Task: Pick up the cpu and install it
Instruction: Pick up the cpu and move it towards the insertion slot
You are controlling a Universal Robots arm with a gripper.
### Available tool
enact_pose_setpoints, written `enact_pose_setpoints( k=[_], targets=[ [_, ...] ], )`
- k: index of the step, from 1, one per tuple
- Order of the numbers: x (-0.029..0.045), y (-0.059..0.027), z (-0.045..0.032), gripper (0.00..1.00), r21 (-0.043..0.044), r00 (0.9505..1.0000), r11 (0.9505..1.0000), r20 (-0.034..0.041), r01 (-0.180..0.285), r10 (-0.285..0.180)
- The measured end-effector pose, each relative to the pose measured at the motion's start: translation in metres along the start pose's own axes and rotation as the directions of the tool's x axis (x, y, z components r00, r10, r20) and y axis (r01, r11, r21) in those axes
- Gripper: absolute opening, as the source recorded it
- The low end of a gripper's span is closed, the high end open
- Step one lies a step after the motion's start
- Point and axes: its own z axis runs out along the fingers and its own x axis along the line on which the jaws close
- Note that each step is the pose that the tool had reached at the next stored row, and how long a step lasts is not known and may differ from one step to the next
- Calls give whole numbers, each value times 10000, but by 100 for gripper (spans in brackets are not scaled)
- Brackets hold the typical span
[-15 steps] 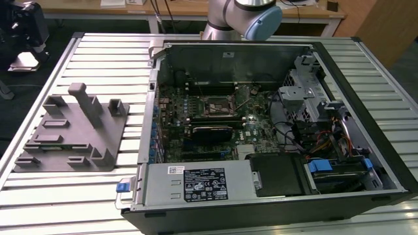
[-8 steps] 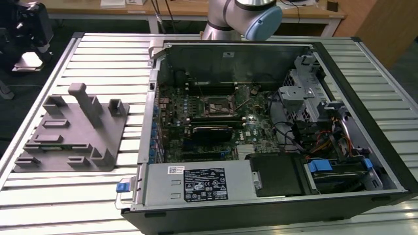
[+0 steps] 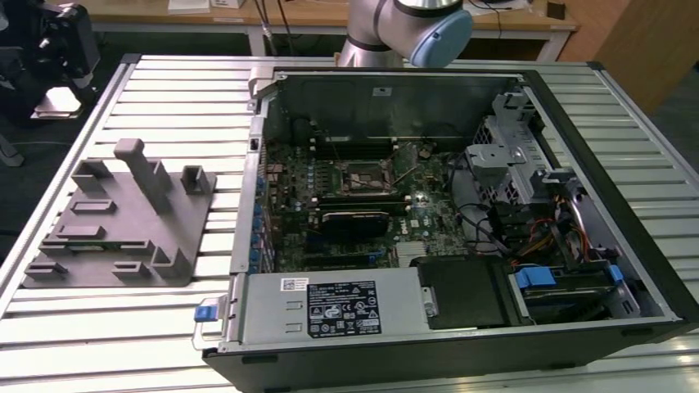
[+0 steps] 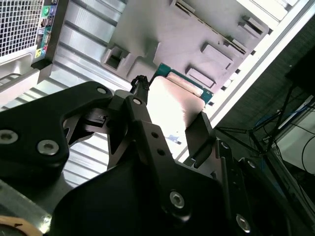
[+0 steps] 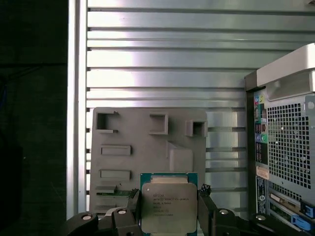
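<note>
Slatted metal table (image 3: 120,327), workshop setting. Item 1: gripper (image 5: 169,194), its 2 black fingers (image 5: 209,204) closed on opposite edges of the cpu (image 5: 169,211), which is held off the table, silvery top and green rim facing the first wrist view. Item 2: grey fixture (image 5: 147,142) with upright posts, on the table behind the cpu. Item 3: open computer case (image 5: 285,137) just beside the fixture.
</note>
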Motion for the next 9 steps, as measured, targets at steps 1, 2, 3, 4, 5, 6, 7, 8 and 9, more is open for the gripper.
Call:
enact_pose_setpoints(
  k=[1,2,3,4,5,6,7,8,9],
  targets=[
    [-11,1,0,54,0,10000,10000,0,0,0],
    [-21,1,1,54,0,10000,10000,0,0,0],
    [-32,2,2,54,0,10000,10000,0,0,0],
    [-44,2,2,54,-1,10000,10000,0,1,-1],
    [-55,3,3,54,-1,10000,10000,0,0,0],
    [-68,3,3,54,0,10000,10000,0,0,0],
    [-80,4,4,54,-1,10000,10000,0,0,0],
    [-91,4,4,54,0,10000,10000,1,0,0],
    [-103,5,5,54,0,10000,10000,0,0,0]
  ],
)
